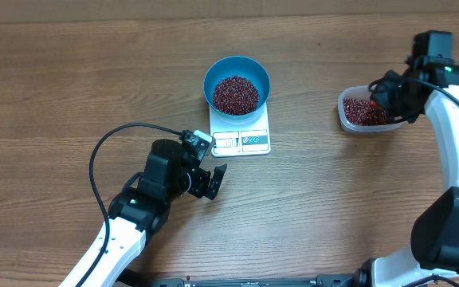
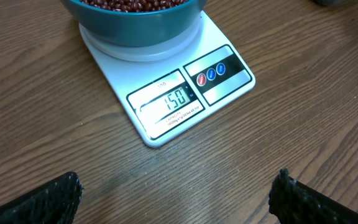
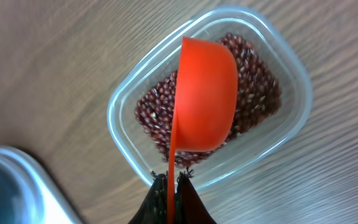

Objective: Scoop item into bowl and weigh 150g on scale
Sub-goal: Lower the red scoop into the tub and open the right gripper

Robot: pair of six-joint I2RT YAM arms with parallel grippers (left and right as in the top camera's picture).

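Scale (image 2: pixel 122 73) under bowl (image 2: pixel 135 26) is showing 150.
Right gripper (image 3: pixel 169 190) is pinching scoop (image 3: pixel 207 93) over tub (image 3: pixel 295 118), probably parking it; left gripper (image 2: pixel 174 199) is hanging open.

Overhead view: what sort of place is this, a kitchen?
Likely a robot test bench, not a kitchen: a wooden table with a left arm and right arm, plus a scale, bowl and beans.

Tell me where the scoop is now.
The right gripper holds the scoop over the tub of beans, seen in the right wrist view; overhead, that is the table's right side, right of the scale.
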